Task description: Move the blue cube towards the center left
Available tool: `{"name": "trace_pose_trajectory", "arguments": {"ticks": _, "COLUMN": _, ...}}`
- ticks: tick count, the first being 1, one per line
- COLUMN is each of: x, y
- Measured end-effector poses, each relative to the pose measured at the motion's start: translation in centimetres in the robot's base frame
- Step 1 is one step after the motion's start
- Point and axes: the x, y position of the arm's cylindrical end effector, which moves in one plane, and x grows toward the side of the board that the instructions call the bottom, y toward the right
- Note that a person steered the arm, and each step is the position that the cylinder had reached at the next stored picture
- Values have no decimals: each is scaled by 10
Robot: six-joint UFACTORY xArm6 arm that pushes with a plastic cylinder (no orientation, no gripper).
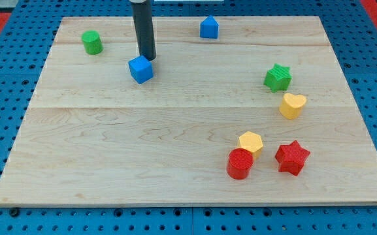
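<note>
My tip [148, 57] rests at the small blue plastic cube's [140, 69] one o'clock edge, touching or nearly so, on the pale wooden desk [175, 130]. From there a push would likely drive the cube toward seven o'clock, to the centre left. There are no fingers, only a bare rod holding nothing. The rod's top is cut off, and the exact contact is hard to make out.

— Where were you working?
— A lab bench, I'd say: my desk [175, 130] was a pale wooden board laid on a blue perforated mounting plate [5, 78], with small printed blocks scattered for trials.
</note>
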Motion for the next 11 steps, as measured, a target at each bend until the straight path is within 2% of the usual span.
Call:
{"name": "trace_pose_trajectory", "arguments": {"ticks": 1, "x": 7, "y": 11}}
{"name": "trace_pose_trajectory", "arguments": {"ticks": 2, "x": 11, "y": 51}}
{"name": "trace_pose_trajectory", "arguments": {"ticks": 3, "x": 12, "y": 48}}
{"name": "trace_pose_trajectory", "arguments": {"ticks": 5, "x": 30, "y": 26}}
{"name": "trace_pose_trajectory", "arguments": {"ticks": 8, "x": 44, "y": -62}}
{"name": "trace_pose_trajectory", "arguments": {"ticks": 9, "x": 48, "y": -59}}
{"name": "trace_pose_trajectory", "arguments": {"ticks": 11, "x": 55, "y": 14}}
